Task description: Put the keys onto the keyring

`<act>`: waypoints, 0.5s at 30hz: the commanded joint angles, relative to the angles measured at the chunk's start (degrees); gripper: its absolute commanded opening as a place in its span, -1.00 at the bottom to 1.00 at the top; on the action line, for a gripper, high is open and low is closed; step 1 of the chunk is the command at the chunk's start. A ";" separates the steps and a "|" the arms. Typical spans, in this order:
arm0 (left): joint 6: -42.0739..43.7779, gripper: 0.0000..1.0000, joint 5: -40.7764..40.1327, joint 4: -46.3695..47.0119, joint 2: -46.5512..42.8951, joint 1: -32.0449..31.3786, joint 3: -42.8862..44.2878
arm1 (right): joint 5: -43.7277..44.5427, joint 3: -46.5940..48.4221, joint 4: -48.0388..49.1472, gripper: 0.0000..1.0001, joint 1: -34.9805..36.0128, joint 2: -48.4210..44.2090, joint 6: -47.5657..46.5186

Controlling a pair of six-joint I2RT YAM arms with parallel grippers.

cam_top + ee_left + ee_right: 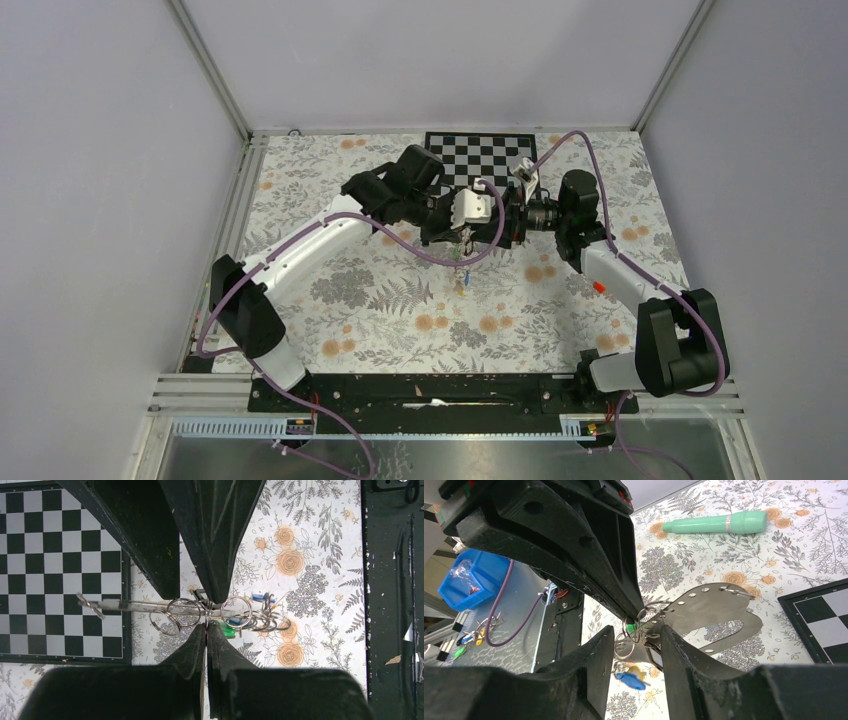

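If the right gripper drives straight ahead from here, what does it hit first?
The keyring cluster pinched by the left gripper; it sits between the right gripper's open fingers. The perforated metal plate seems just behind, though depth is unclear.

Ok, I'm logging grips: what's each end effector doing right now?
Left end effector: closed on the keyring.
Right end effector: open, gripping nothing.

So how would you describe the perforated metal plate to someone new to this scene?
Find the checkerboard at the far edge of the table. Held in the air just before it, beside wire rings and coloured keys, is the metal plate: flat, silvery, edged with small holes, unlike them.
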 commanded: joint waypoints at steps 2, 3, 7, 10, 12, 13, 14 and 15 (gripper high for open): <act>0.05 -1.00 -3.28 0.50 -0.84 -0.91 3.24 | -1.57 0.59 -0.89 -0.09 1.18 -1.22 -4.79; -0.09 -1.00 -3.22 0.50 -0.77 -0.98 3.24 | -1.45 0.86 -1.78 -0.10 1.53 -1.11 -5.46; -0.60 -1.00 -2.75 0.50 -0.73 -1.09 3.07 | -1.35 1.53 -4.26 -0.17 2.10 -1.04 -7.33; -0.78 -1.00 -2.89 0.50 -0.45 -1.10 3.06 | -1.44 1.57 -5.22 -0.19 2.30 -1.09 -8.12; -0.90 -1.00 -2.78 0.50 -0.20 -1.12 3.13 | -1.45 1.57 -5.80 -0.19 2.41 -1.25 -8.55; -0.99 -1.00 -2.55 0.50 -0.07 -1.14 3.15 | -1.27 1.57 -6.05 -0.19 2.53 -1.35 -8.78; -1.06 -1.00 -2.39 0.49 -0.04 -1.14 3.16 | -1.20 1.62 -6.10 -0.19 2.50 -1.39 -8.81; -1.12 -1.00 -2.18 0.50 0.10 -1.08 3.20 | -1.18 1.65 -6.10 -0.19 2.58 -1.35 -8.82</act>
